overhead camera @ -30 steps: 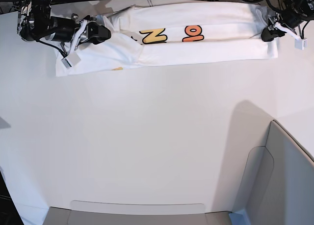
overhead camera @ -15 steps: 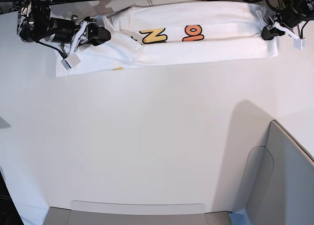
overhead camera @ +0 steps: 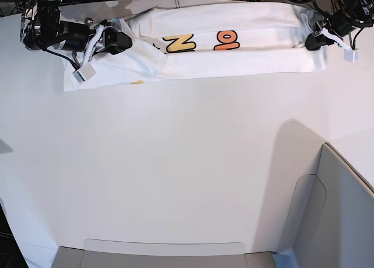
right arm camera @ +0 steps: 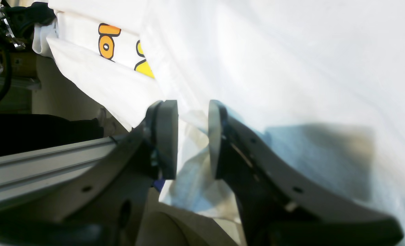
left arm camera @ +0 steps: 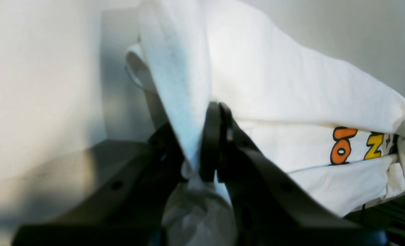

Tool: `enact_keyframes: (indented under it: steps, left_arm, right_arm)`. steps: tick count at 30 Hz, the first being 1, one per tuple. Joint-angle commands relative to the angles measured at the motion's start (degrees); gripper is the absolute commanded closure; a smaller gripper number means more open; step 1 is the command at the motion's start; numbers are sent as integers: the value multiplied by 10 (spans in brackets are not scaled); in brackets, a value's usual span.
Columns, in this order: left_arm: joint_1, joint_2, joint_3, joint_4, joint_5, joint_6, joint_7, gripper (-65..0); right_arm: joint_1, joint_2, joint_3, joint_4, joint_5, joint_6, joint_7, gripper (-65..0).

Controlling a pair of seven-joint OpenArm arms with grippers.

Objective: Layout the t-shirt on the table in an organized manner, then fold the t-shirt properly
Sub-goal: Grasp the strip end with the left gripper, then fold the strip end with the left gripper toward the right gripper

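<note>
Base view: the shirt [overhead camera: 234, 43] lies as a long folded band along the far edge of the bench [overhead camera: 175, 163], its yellow and orange letters facing up. The left end effector [overhead camera: 312, 41] sits at the band's right end, the right end effector [overhead camera: 124, 40] at its left end, over bunched cloth. A grey panel [overhead camera: 345, 215] stands at the near right corner.

Left wrist view: the left end effector [left arm camera: 206, 150] has its jaws pressed almost together on a ridge of the shirt [left arm camera: 291, 89], which rises out of the grip.

Right wrist view: the right end effector [right arm camera: 192, 136] stands partly open, its jaws on either side of a fold of the shirt [right arm camera: 274, 68]; the pads do not press the cloth flat, so a firm grip cannot be told.
</note>
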State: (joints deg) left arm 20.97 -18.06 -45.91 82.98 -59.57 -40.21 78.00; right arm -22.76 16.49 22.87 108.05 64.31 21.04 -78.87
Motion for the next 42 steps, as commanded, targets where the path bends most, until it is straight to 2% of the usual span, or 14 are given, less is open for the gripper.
enact_keyframes:
  steps: [1, 6, 14, 21, 24, 33, 42]
  left_arm:
    - [5, -4, -1, 4, 24, 2, 20, 0]
    - [6, -4, -2, 17, 26, 2, 20, 0]
    - [26, -2, 2, 175, 25, 2, 20, 0]
    - [26, 27, 8, 284, 25, 2, 20, 0]
    - [25, 33, 51, 304, 25, 2, 20, 0]
    - [0, 36, 241, 310, 25, 2, 20, 0]
    - [-66, 36, 371, 306, 26, 2, 20, 0]
  right_arm:
    - [1, 6, 4, 9, 13, 2, 6, -160]
    - [1, 6, 4, 9, 13, 2, 6, -159]
    - [1, 6, 4, 9, 11, 2, 6, -159]
    - [2, 20, 5, 9, 11, 2, 6, -159]
    - [1, 28, 22, 9, 11, 2, 6, -159]
    - [-4, 30, 114, 10, 14, 2, 4, -158]
    - [-18, 30, 133, 10, 15, 2, 4, -158]
